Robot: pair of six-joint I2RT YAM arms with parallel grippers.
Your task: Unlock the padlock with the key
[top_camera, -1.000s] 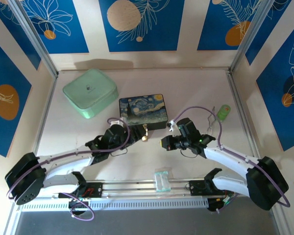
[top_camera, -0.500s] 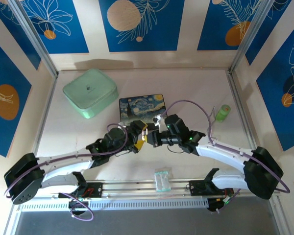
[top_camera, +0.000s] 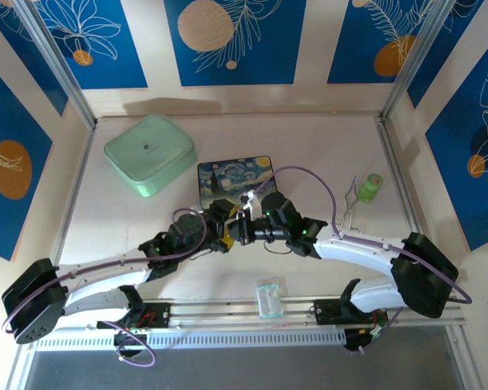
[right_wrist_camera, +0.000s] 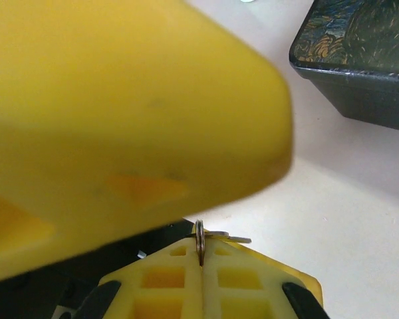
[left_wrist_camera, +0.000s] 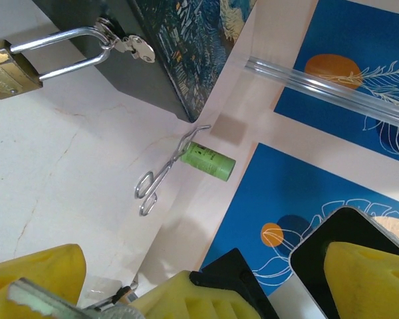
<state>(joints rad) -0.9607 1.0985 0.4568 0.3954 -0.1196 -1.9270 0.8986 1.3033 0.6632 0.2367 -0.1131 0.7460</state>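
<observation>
One padlock (left_wrist_camera: pixel 5 72): a small brass-gold body and a silver U-shaped shackle are seen, and both shackle legs run into the body.
Padlock place: the shackle is threaded through the silver hasp (left_wrist_camera: pixel 130 45) on the dark side of the starry-night tin (left_wrist_camera: pixel 179 40). The body is laid on the pale table (left_wrist_camera: pixel 66 166) just beside that tin.
One key (left_wrist_camera: pixel 43 300): a thin, flat, silvery blade is shown on a small ring.
Key place: it is carried at the tip of the right gripper (right_wrist_camera: pixel 201 258), close to the left gripper (top_camera: pixel 221 227), in front of the tin.
Right gripper state: the yellow pads are pressed together, and the key's ring is pinched in the seam between them.
Left gripper state: the yellow fingers (left_wrist_camera: pixel 33 276) are spread wide.
Padlock to grippers: it is seen near both but touched by neither. In the left wrist view the key blade is placed below the brass body, apart from it.
Other counts: one mint-green case (top_camera: pixel 150 153), one green cylinder (left_wrist_camera: pixel 209 161), one pair of metal tongs touching that cylinder, one clear packet (top_camera: pixel 268 299) and two grippers are counted.
</observation>
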